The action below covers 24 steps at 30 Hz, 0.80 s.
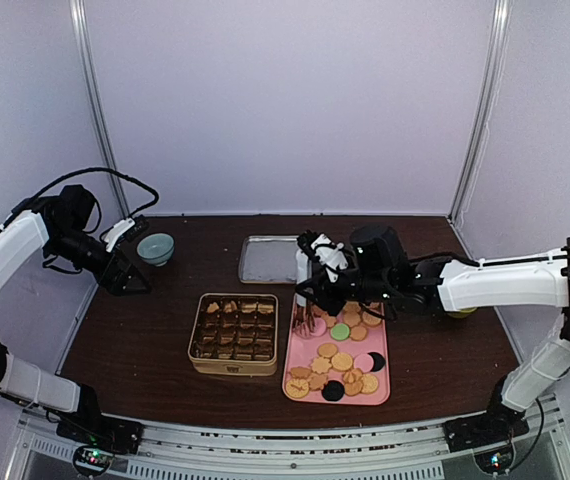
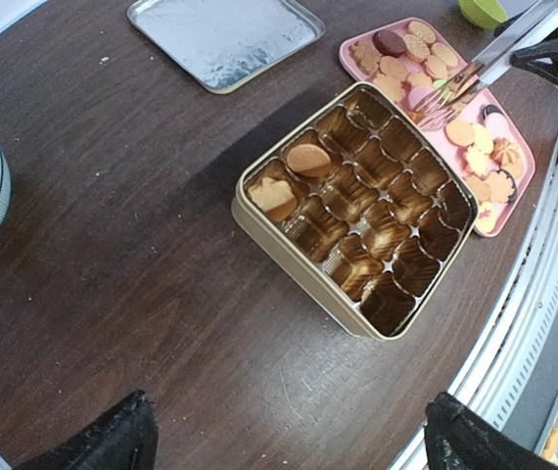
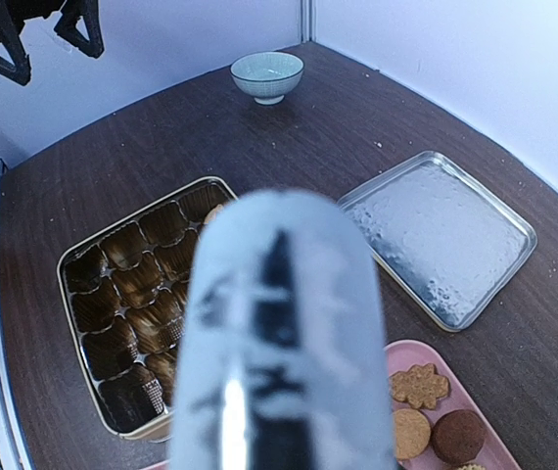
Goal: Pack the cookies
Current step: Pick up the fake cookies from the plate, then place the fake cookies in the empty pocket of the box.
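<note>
Table (image 1: pixel 145 350) with tin (image 1: pixel 231 368), trays (image 1: pixel 268 260) (image 1: pixel 383 392), bowl (image 1: pixel 155 248)

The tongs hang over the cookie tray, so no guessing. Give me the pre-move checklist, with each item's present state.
1. Tongs held in the right gripper jaws: ok.
2. Tong tips over the pink tray: ok.
3. Anything caught between the tips: cannot tell.
4. Tin open, most compartments free, only two cookies inside: ok.
5. Left gripper open, off by the bowl, away from the tin: ok.

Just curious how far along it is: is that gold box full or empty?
Nearly empty: the gold box holds two cookies in one corner; its other compartments are bare.
</note>
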Each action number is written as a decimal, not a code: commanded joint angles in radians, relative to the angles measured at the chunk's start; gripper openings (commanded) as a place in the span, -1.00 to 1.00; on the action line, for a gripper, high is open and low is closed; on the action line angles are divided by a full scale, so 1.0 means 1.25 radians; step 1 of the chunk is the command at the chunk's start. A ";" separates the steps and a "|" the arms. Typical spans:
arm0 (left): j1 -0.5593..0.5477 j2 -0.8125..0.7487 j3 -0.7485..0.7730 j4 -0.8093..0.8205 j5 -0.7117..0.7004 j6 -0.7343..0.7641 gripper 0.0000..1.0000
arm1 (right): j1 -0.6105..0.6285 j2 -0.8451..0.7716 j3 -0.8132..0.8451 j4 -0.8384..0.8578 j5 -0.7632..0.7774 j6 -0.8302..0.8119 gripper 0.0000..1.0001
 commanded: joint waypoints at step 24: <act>0.004 -0.005 0.019 -0.006 0.019 0.008 0.96 | 0.011 -0.084 0.101 -0.053 0.063 0.001 -1.00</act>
